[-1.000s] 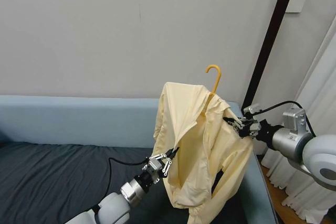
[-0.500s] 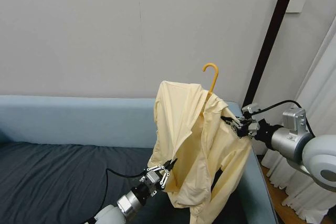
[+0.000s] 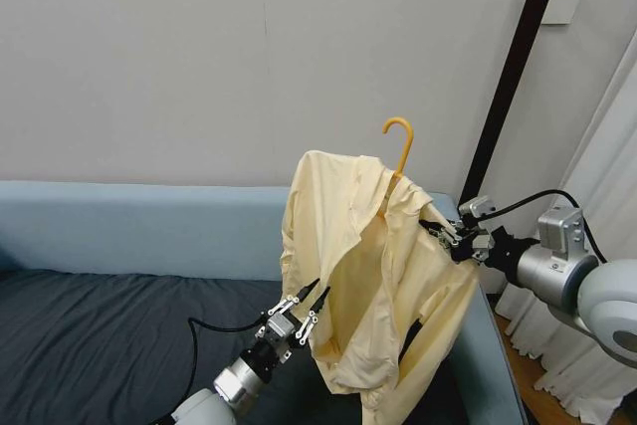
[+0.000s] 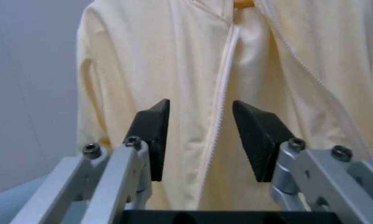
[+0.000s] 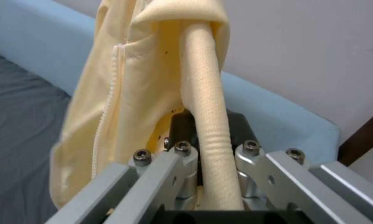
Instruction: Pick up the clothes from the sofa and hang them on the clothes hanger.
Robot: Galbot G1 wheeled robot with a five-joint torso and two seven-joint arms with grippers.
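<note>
Jaws of the left gripper (image 3: 296,312) stand spread just before the open zip front of the yellow jacket (image 3: 370,266), which hangs above the sofa (image 3: 119,231) on the hanger (image 3: 401,142); those of the right gripper (image 3: 445,237) pinch a fold of the jacket's shoulder. Judged step: settling the jacket. Take one zip edge only, pull gently, hold the hanger level. Left wrist view shows the zip line running between the pads (image 4: 154,135); right wrist view shows a fold of the cloth running between the fingers

A home living room. A light blue sofa (image 3: 119,216) with a dark grey seat runs along the far side, against a plain pale wall (image 3: 199,67). On the right, a white curtain (image 3: 622,146) hangs down to a wooden floor (image 3: 525,390), and a dark frame (image 3: 509,77) leans up past the sofa's end.
</note>
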